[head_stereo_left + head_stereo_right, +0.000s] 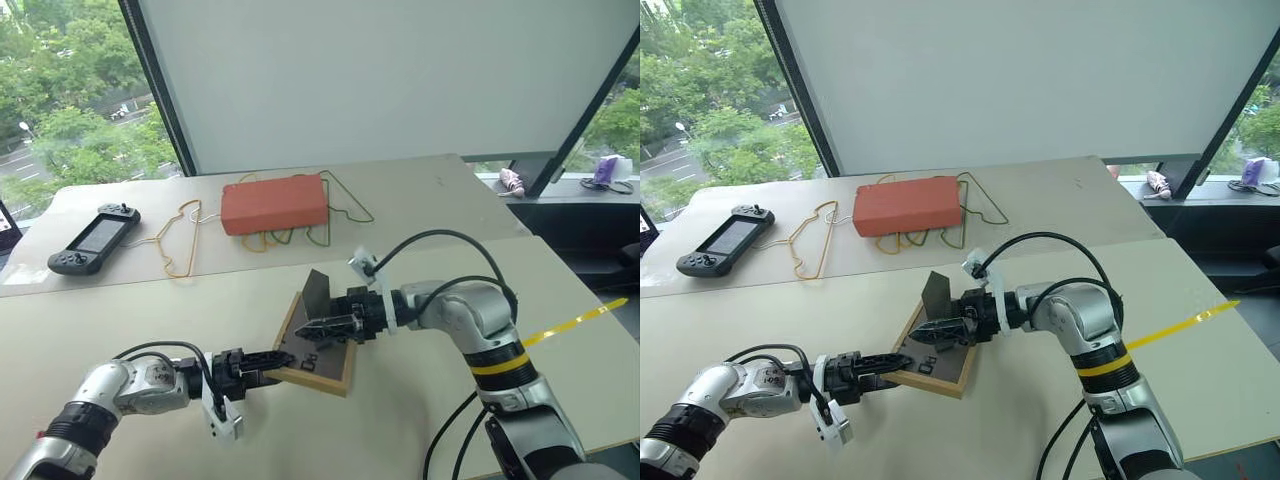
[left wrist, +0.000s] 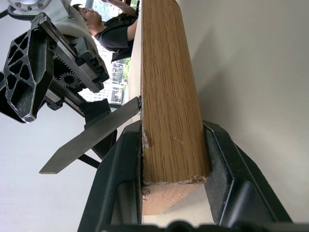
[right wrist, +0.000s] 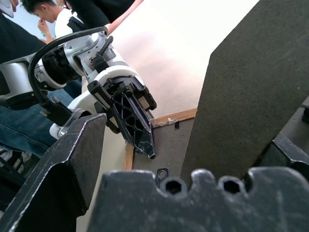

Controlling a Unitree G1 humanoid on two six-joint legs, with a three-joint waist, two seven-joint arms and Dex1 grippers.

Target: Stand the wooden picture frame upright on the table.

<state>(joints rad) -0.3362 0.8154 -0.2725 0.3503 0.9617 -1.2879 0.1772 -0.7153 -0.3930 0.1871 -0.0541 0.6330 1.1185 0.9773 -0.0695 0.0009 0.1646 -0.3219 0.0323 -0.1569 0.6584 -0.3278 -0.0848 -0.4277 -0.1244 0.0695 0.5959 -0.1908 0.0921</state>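
The wooden picture frame [image 1: 331, 384] lies face down on the table [image 1: 150, 310], dark back up, with its fold-out stand [image 1: 318, 292] raised. My left gripper [image 1: 274, 363] is shut on the frame's near left edge; in the left wrist view both fingers [image 2: 120, 179] press the light wood [image 2: 166, 96]. My right gripper [image 1: 312, 328] hovers open just over the frame's back, beside the stand. In the right wrist view the stand [image 3: 251, 87] rises between its spread fingers [image 3: 72, 154], and I cannot tell whether they touch it.
Behind the frame lie an orange-red box [image 1: 275, 203] on several wire hangers [image 1: 180, 240], and a handheld game console [image 1: 95, 238] at the far left. A yellow strip [image 1: 575, 325] lies at the right. A person [image 3: 43, 14] shows in the wrist views.
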